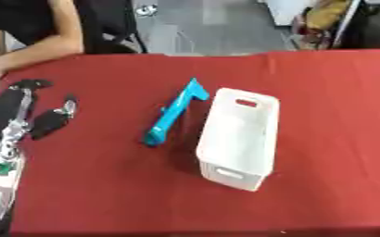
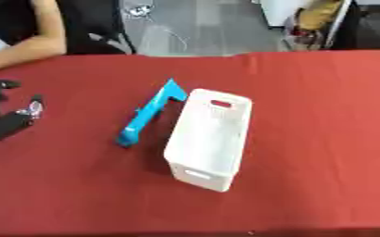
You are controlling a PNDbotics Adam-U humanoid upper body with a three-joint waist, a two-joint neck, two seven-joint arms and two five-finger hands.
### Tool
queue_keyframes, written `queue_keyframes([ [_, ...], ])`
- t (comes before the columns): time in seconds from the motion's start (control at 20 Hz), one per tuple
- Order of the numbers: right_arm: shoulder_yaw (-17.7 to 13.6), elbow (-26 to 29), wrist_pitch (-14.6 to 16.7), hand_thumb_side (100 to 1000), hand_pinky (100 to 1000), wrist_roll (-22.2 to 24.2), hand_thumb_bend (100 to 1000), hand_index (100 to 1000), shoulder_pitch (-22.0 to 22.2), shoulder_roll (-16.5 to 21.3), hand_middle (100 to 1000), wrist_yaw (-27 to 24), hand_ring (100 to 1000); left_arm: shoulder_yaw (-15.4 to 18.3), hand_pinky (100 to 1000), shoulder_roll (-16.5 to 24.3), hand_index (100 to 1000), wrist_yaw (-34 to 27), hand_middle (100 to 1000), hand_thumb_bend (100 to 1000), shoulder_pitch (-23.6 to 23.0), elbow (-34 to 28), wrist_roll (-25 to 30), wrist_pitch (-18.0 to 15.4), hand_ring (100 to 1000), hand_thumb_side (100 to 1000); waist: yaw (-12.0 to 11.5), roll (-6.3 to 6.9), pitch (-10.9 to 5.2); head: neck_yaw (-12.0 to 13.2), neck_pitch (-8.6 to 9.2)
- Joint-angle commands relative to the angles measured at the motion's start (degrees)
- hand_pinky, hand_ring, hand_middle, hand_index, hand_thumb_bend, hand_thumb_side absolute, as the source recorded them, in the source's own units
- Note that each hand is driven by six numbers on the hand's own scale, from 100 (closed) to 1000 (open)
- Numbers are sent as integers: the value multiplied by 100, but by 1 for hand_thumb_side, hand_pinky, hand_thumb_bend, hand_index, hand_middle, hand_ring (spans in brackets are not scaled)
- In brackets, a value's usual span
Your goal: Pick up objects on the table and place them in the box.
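We look down on a red worktop point(image 1: 323, 139). A white box point(image 1: 238, 139) stands near the middle, long and narrow, its open top towards us, with slot handles cut in both short ends. We see nothing inside it.

Just beside the box, on its left, lies a blue object point(image 1: 173, 113), long and flat with a short angled piece at its far end. It rests slantwise on the cloth, far end close to the box's far corner, near end angled away to the left. We cannot tell whether it touches the box; it looks very slightly apart.

Our left hand point(image 1: 19, 115) shows at the left edge, well apart from the blue object. It is black with silver parts, and its fingers point(image 1: 51, 121) lie fairly straight and somewhat spread, pointing away from us, holding nothing. The arm runs down to the lower left corner.

Our right hand shows in neither view.

A person's bare forearm point(image 1: 39, 48) rests at the far left edge of the worktop, touching neither box nor blue object.
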State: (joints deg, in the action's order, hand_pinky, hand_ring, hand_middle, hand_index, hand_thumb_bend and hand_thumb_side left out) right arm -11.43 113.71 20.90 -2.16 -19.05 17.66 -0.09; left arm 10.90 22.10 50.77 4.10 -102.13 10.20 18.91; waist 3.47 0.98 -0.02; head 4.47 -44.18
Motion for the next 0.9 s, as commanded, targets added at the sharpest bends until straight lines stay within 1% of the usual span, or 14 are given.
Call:
queue_keyframes([
  [0.05, -2, 88, 2, 981, 787, 15, 100, 943, -64, 153, 882, 6, 888, -7, 583, 184, 861, 7, 828, 262, 26, -109, 13, -11, 725, 608, 0, 2, -42, -18, 7],
  [0.6, -4, 88, 6, 982, 787, 11, 100, 943, -64, 155, 882, 13, 888, -17, 585, 189, 860, 8, 829, 266, 32, -116, 13, -5, 727, 611, 1, 1, -41, -16, 7],
  [0.65, -7, 88, 5, 981, 787, 10, 100, 943, -61, 154, 882, 15, 888, -15, 591, 191, 857, 14, 812, 283, 43, -110, 19, 1, 728, 627, 4, -1, -42, -22, 7],
  [0.7, -15, 88, 2, 981, 787, 5, 100, 943, -50, 154, 882, 19, 888, -10, 601, 207, 850, 37, 791, 330, 84, -97, 35, 18, 730, 646, 12, -4, -46, -38, 7],
  [0.75, -23, 88, -1, 980, 787, 0, 100, 943, -40, 155, 882, 24, 888, -9, 606, 228, 847, 68, 782, 350, 134, -82, 54, 36, 729, 651, 17, -7, -50, -50, 7],
  [0.8, -26, 88, -8, 981, 787, -1, 100, 943, -24, 159, 882, 30, 888, -17, 609, 290, 838, 104, 762, 411, 243, -81, 69, 49, 713, 657, 22, -6, -65, -47, 7],
  [0.85, -26, 88, -13, 981, 787, -1, 100, 943, -13, 161, 882, 36, 888, -28, 603, 351, 831, 133, 751, 437, 345, -77, 74, 65, 698, 652, 24, -4, -76, -43, 7],
  [0.9, -19, 88, -15, 982, 787, 1, 100, 943, -3, 163, 882, 37, 888, -58, 607, 467, 825, 165, 733, 493, 530, -85, 57, 82, 683, 641, 32, 1, -105, -27, 7],
])
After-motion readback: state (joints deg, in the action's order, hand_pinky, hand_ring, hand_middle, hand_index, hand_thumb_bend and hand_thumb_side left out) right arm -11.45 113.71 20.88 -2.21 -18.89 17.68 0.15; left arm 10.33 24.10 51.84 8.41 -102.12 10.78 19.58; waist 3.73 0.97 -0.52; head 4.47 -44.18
